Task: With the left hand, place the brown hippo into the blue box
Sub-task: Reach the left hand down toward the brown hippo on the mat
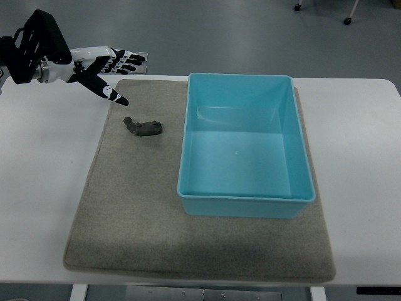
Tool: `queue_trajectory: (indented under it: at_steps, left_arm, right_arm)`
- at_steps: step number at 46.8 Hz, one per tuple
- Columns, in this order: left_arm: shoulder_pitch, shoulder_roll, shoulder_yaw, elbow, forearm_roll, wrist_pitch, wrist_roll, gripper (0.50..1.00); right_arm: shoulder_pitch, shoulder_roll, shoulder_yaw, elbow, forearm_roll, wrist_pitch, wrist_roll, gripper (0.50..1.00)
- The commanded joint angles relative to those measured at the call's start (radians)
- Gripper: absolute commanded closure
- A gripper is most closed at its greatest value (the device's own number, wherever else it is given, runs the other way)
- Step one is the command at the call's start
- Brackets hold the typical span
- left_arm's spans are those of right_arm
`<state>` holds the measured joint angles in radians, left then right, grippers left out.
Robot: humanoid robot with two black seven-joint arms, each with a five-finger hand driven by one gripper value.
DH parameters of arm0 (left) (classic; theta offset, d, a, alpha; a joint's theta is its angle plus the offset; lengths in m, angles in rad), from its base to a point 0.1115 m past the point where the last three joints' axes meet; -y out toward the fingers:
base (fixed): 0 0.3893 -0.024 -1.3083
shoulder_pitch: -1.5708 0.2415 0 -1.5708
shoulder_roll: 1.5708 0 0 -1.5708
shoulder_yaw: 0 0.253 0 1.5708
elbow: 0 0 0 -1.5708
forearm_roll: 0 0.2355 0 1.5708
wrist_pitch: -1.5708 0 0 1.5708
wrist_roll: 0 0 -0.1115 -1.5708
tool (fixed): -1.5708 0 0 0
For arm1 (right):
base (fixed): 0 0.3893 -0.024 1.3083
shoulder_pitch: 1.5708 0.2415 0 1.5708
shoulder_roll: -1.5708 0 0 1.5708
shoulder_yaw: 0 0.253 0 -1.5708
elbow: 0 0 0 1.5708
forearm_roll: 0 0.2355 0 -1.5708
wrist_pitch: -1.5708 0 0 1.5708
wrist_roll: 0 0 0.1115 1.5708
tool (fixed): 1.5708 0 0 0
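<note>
Top view: brown hippo [143,126] lies on its side on the grey mat [131,213], upper-left area of the mat, just left of the blue box [301,157] but not touching it. Nothing is gripping the toy. Its darker end points toward the picture's left. Blue box sits on the right half of the same mat, open side up, interior bare, long axis running away from the robot; its near wall faces the mat's front edge. Left hand [106,72] comes in from the upper-left corner, up and to the left of the hippo, clear of it. Fingers [128,61] are stretched out straight toward the box side, thumb angled down toward the hippo, so the hand is released and carries nothing. White forearm segment and black wrist housing show behind it at the picture's left edge. Mat rests on a white table [44,163], with bare table on both sides of it. Beyond the table's far edge is grey floor [219,31], with caster wheels [346,21] at the top right.
</note>
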<state>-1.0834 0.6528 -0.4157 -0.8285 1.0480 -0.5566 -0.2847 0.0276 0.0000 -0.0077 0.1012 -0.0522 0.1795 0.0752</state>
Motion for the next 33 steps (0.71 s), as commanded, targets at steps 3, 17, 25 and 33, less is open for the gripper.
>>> queue_trajectory:
  at_steps: [3,17,25,33]
  left_arm:
    - [-0.007,0.01,0.057,-0.052,0.107,0.124,-0.01,0.51]
    - [-0.001,-0.002,0.14,-0.092,0.224,0.254,-0.027,0.51]
    - [0.002,-0.018,0.15,-0.101,0.23,0.247,-0.027,0.508]
    - [0.002,-0.041,0.201,-0.1,0.234,0.247,-0.025,0.508]
  right_arm:
    - [0.0,0.0,0.0,0.0,0.0,0.0,0.0,0.564]
    - [0.0,0.0,0.0,0.0,0.0,0.0,0.0,0.564]
    - [0.0,0.0,0.0,0.0,0.0,0.0,0.0,0.564]
    - [0.0,0.0,0.0,0.0,0.0,0.0,0.0,0.564]
